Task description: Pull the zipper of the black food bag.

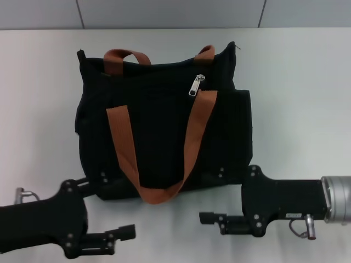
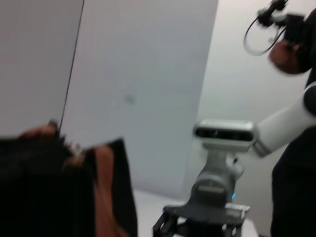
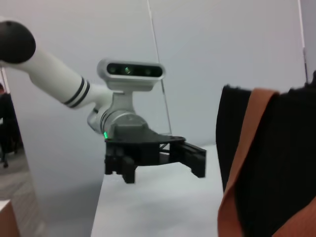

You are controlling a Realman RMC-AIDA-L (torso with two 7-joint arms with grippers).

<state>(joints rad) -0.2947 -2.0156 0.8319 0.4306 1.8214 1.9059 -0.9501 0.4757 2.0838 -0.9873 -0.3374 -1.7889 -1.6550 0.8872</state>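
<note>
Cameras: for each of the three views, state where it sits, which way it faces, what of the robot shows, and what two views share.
Head: above, looking down on the black food bag; both arms show.
Left wrist: low beside the bag, facing across to the right pincer.
Right wrist: low, facing across to the left pincer.
Shared: the bag's orange-brown strap shows in all three.

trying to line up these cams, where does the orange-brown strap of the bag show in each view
Head view: the front strap hangs in a U down the black food bag, centre of picture.
Left wrist view: a strap low on the left, against the bag.
Right wrist view: a strap runs down the right side.
Shared landmark: the bag itself.
</note>
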